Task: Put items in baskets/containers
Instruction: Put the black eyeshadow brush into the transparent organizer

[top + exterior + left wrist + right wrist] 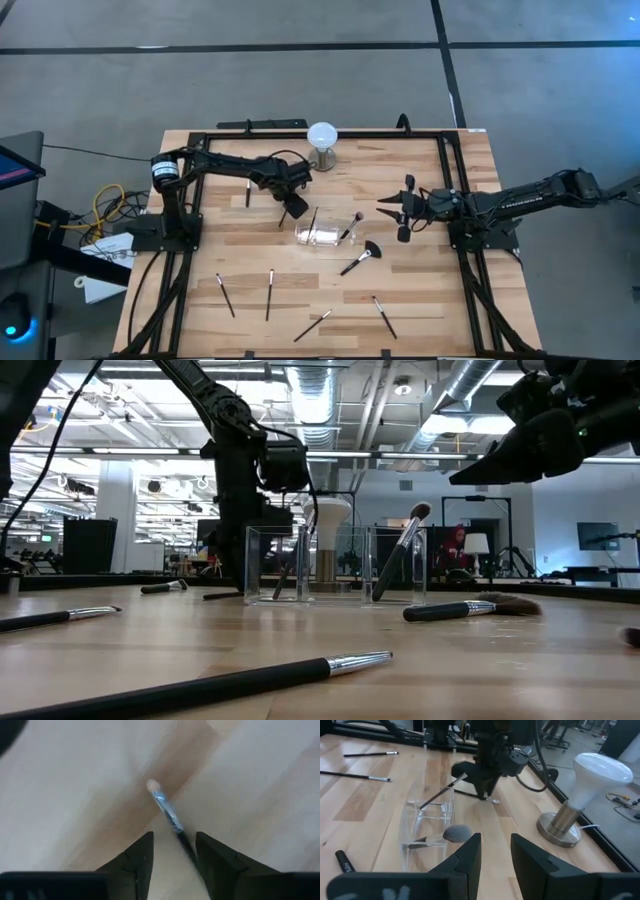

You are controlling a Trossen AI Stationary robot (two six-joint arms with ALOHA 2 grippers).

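A: Fingers [145, 857] of the left gripper [294, 205] stand apart on either side of a slim brush [167, 814] lying on the bench, not visibly clamped on it.

B: And the right gripper [403, 213]?

A: It hangs above the bench towards the right edge, jaws parted, holding nothing.

B: Where's the clear holder [321, 237]?

A: Mid-bench, with brushes leaning in it. The fan brush [362, 256] lies just beside it; more brushes [270, 293] lie along the near edge.
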